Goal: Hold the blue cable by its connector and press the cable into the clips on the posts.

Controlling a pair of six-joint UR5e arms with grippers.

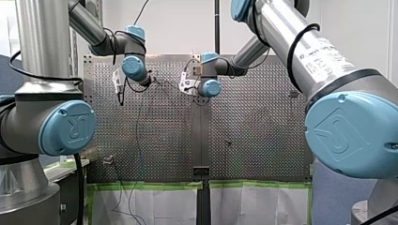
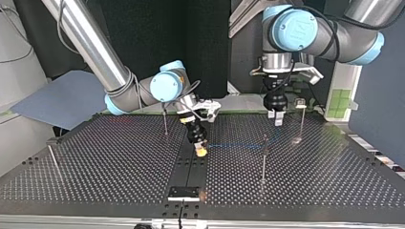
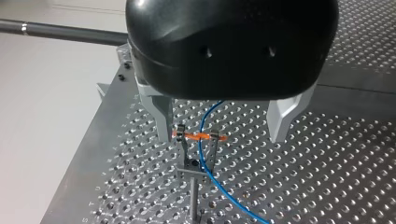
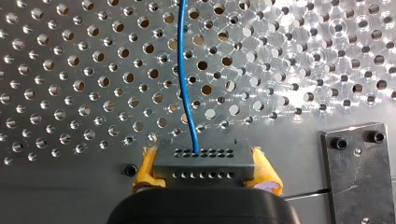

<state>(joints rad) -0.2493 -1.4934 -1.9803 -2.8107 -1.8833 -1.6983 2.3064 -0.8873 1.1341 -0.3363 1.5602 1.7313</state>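
Observation:
My right gripper [image 4: 205, 175] has its yellow pads [image 4: 145, 169] shut on the grey connector [image 4: 203, 161]. The blue cable [image 4: 184, 74] leaves the connector and runs ahead over the perforated table. In the top view this gripper [image 2: 201, 150] is low over the table's middle, and the cable [image 2: 234, 145] leads to a post [image 2: 264, 157]. My left gripper [image 3: 223, 130] hangs open just above a post's clip [image 3: 198, 156] with an orange band. The cable [image 3: 201, 140] passes between the clip's two prongs. In the top view my left gripper [image 2: 277, 119] is behind that post.
More thin posts stand on the table: one [image 2: 302, 119] beside my left gripper, one [image 2: 165, 121] behind my right arm, one [image 2: 52, 157] at the top view's left edge. A small metal plate [image 2: 184, 192] is bolted near the front edge; a plate [image 4: 355, 172] also lies beside the connector.

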